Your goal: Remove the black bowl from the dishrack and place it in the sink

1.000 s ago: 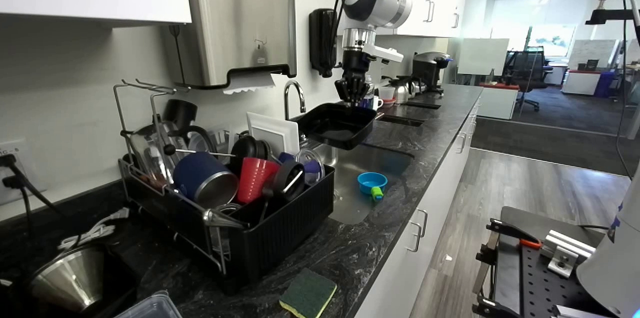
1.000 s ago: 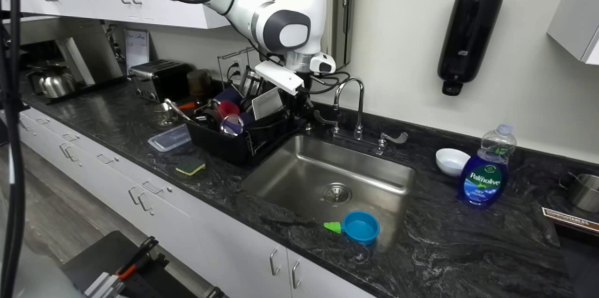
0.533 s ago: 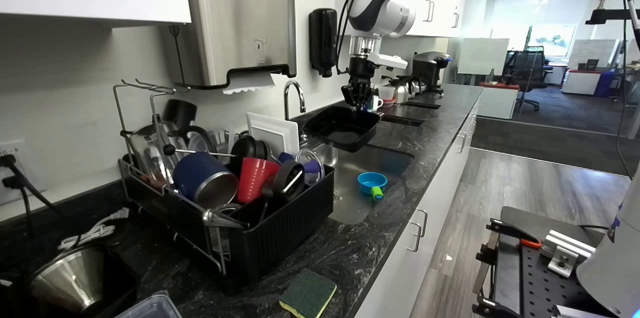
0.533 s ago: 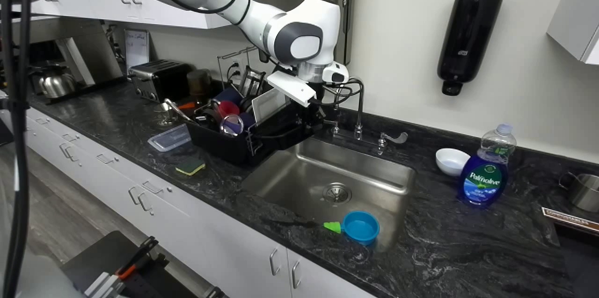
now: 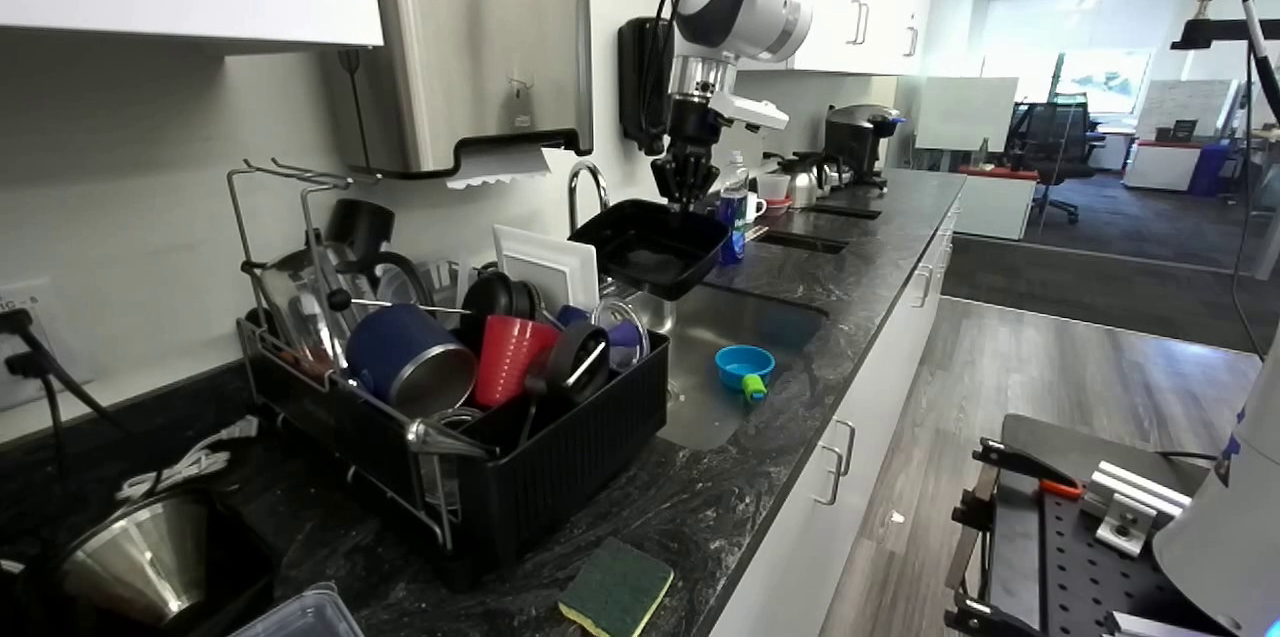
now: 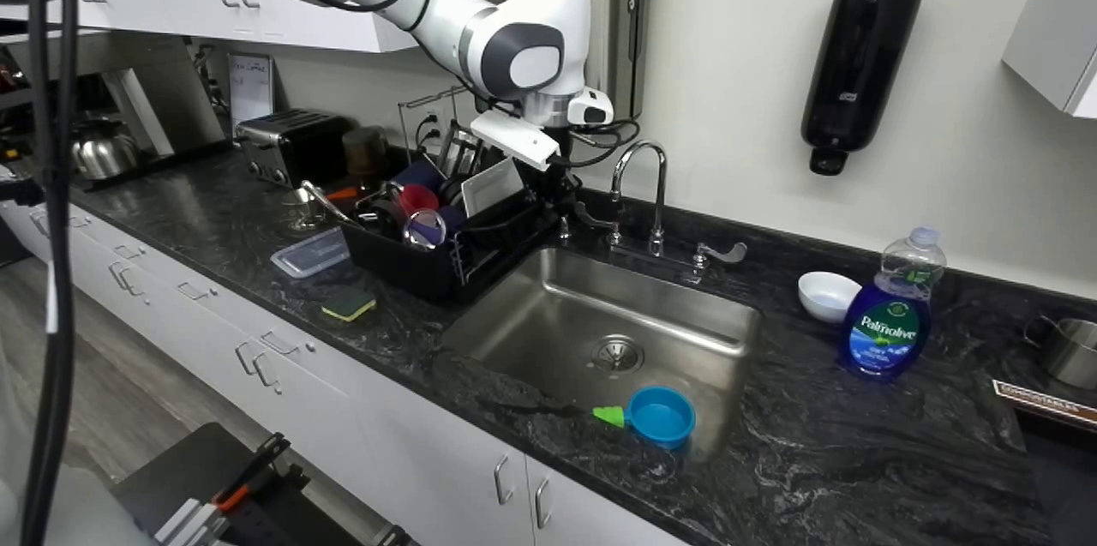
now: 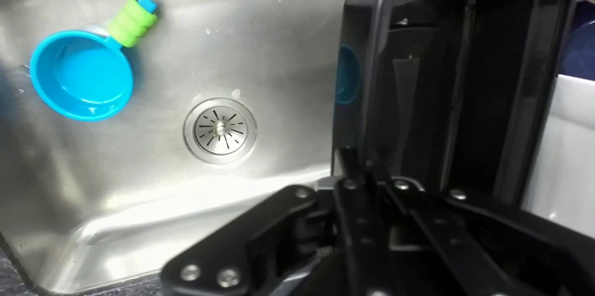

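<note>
The black bowl is a deep rectangular container (image 5: 652, 262). It hangs above the rack-side end of the steel sink (image 6: 574, 302), off its floor, and also fills the right of the wrist view (image 7: 418, 77). My gripper (image 5: 682, 202) points down and is shut on the bowl's rim, with the fingertips (image 7: 367, 159) pinching one wall. In an exterior view the gripper (image 6: 561, 195) and bowl are dark against the rack and hard to separate. The black dishrack (image 5: 590, 462) stands beside the sink, full of dishes.
A blue cup with a green handle (image 6: 660, 416) lies in the sink. The faucet (image 6: 660, 186) rises behind it. A white square dish (image 5: 550, 267) and red cup (image 5: 510, 357) stand in the rack. A soap bottle (image 6: 887, 315) and white bowl (image 6: 827, 296) stand beyond the sink.
My gripper and the held bowl first moved lower and out over the sink, then came back up and toward the rack and wall. The grip on the bowl stays the same.
</note>
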{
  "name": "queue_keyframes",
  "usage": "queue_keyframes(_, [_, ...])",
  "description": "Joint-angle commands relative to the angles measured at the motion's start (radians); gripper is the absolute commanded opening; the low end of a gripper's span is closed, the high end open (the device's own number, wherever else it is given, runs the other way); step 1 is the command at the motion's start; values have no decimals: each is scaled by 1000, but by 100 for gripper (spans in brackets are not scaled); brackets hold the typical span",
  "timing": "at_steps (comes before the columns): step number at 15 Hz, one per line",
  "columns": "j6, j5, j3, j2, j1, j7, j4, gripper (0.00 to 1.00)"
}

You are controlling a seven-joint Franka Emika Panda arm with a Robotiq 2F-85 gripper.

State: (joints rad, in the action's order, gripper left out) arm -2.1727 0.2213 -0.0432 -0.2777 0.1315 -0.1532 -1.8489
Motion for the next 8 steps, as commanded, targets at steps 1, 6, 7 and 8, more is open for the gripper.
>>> queue_keyframes(1, [-14,9,9,8,-8,-10,-1,2])
queue_keyframes(6, [-7,6,-11,-10,13,-20,2,2])
queue_keyframes(7, [-7,3,-20,-13,21,-22,2,2])
queue_keyframes(8, [-7,3,-29,-17,30,-25,3,2])
